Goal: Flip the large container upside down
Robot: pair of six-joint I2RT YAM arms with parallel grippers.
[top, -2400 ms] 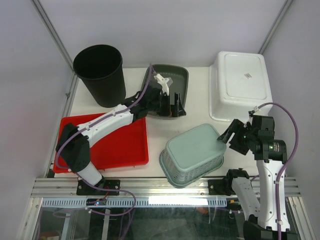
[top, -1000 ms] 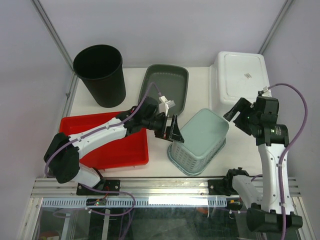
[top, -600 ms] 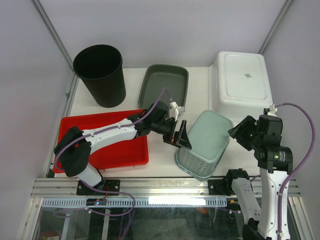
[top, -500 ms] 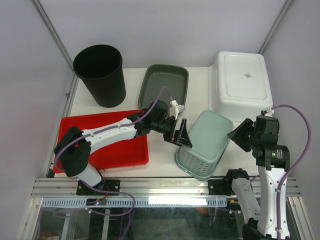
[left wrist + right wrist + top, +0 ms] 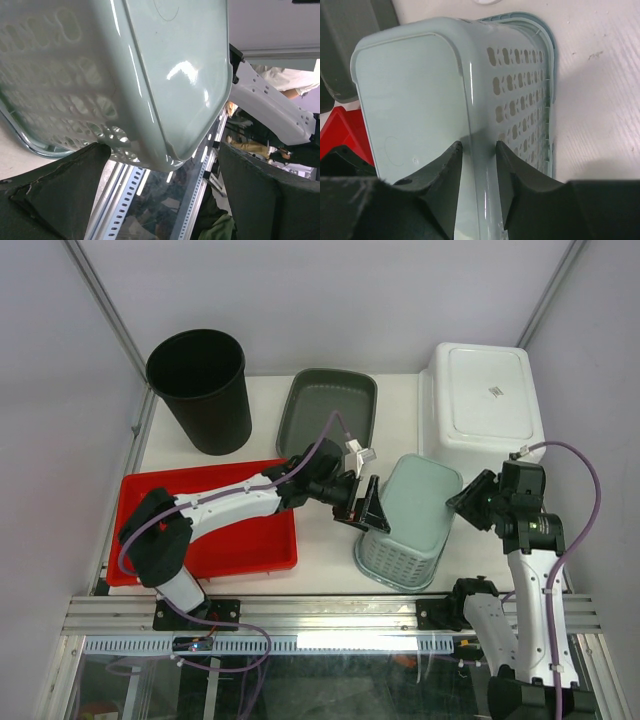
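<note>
The large container is a pale green perforated basket (image 5: 415,515). It stands mouth down with its smooth base up, at the front right of the table. My left gripper (image 5: 368,510) is open with its jaws wide. It sits against the basket's left side, and the basket's lower corner (image 5: 165,60) hangs just above the gap between the jaws (image 5: 161,150). My right gripper (image 5: 462,502) is at the basket's right side. Its fingertips (image 5: 477,147) are a little apart and straddle the rounded edge between base and side wall (image 5: 410,90), touching it without clamping.
A white tub (image 5: 485,405) stands upside down at the back right, close behind the basket. A dark green tub (image 5: 330,415) is at the back middle. A black bin (image 5: 200,380) is at the back left, with a red tray (image 5: 240,530) in front of it. The metal front rail (image 5: 330,615) runs just below the basket.
The basket has swung from lying slantwise at the front edge to stand further right and back. My left gripper came from the dark green tub to its left side. My right gripper shifted along its right side.
</note>
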